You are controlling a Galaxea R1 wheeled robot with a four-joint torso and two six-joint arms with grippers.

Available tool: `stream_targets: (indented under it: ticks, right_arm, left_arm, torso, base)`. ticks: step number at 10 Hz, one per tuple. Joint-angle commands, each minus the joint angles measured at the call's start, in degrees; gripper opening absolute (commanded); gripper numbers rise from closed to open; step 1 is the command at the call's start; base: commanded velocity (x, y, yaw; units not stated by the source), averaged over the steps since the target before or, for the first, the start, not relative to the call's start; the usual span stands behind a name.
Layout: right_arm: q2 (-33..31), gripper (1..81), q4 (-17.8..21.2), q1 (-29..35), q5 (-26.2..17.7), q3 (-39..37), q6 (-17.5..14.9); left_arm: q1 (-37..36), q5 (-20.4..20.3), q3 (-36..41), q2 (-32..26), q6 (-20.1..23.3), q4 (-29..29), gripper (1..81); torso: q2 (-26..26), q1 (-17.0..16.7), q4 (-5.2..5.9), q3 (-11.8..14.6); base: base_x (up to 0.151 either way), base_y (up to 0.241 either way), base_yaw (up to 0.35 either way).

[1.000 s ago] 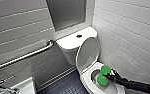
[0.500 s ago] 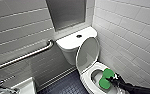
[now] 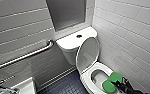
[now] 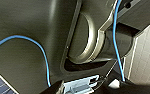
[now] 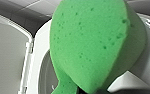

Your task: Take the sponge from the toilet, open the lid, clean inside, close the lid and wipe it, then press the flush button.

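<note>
The white toilet [image 3: 87,79] stands in the corner with its lid [image 3: 88,53] raised and leaning back against the tank [image 3: 69,43]. A round flush button [image 3: 79,36] sits on the tank's top. My right gripper [image 3: 120,85] comes in from the lower right, shut on the bright green sponge [image 3: 111,81]. The sponge hangs over the right side of the bowl, at the seat's inner edge. In the right wrist view the sponge [image 5: 91,45] looms large, with the bowl rim [image 5: 38,62] and the raised lid [image 5: 8,55] behind it.
A metal grab bar [image 3: 28,55] runs along the left tiled wall. The corner of a white sink [image 3: 26,87] shows at the lower left. Dark tiled floor [image 3: 66,85] lies between sink and toilet. The right tiled wall [image 3: 131,37] stands close to the bowl.
The right gripper has carried the sponge a little lower and further toward the bowl's right rim. The lid stays up.
</note>
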Motion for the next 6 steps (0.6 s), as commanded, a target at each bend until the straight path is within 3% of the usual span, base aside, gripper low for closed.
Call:
stream_targets:
  ticks: [1,6]
  right_arm:
    - [-5.15,1.0,-0.15,0.57,3.55,5.52,0.09]
    - [-7.87,1.0,-0.76,-7.08,9.88,11.04,0.09]
  left_arm:
    - [2.34,1.38,0.88,-0.71,0.32,0.95,81.1]
    - [2.42,1.38,0.88,-0.01,0.41,1.39,81.1]
  torso:
    - [0.0,0.0,0.0,0.0]
    - [0.0,0.0,0.0,0.0]
  base:
    - [0.0,0.0,0.0]
    - [0.0,0.0,0.0]
